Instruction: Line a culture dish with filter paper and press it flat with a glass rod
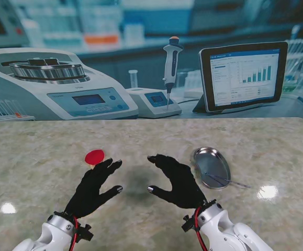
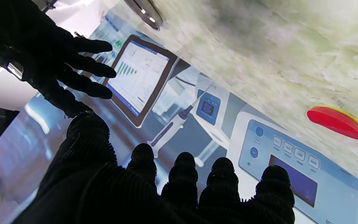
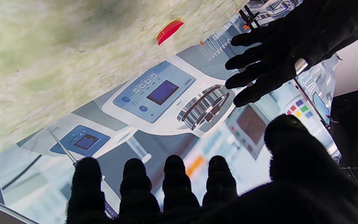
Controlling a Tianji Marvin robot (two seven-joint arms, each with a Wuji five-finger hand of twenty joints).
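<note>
A: What can you see from the stand's view?

B: A pale marble table (image 1: pixel 46 151). An oval silver culture dish (image 1: pixel 211 166) lies on the right. A thin glass rod (image 1: pixel 228 181) rests across its near rim and pokes out to the right. A small red filter paper (image 1: pixel 94 156) lies on the left, well apart from the dish.

A: And the hands?

B: Both wear black gloves. The left hand (image 1: pixel 92 189) is over the table, just nearer to me than the red paper. Its fingers are spread and it holds nothing. The right hand (image 1: pixel 176 180) is just beside the dish, on its left. Its fingers are apart too, and it holds nothing.

A: What about the left wrist view?

B: The left hand's fingertips (image 2: pixel 182 163) stick up with gaps between them, bare. The red paper (image 2: pixel 334 122) lies flat on the table. The other hand (image 2: pixel 47 59) floats with loose fingers. A bit of the dish's rim (image 2: pixel 144 14) peeks in.

A: And the right wrist view?

B: The right hand's fingertips (image 3: pixel 174 166) are apart, with nothing in them. The red paper (image 3: pixel 169 30) shows far off on the table. The left hand (image 3: pixel 278 53) hangs loose.
</note>
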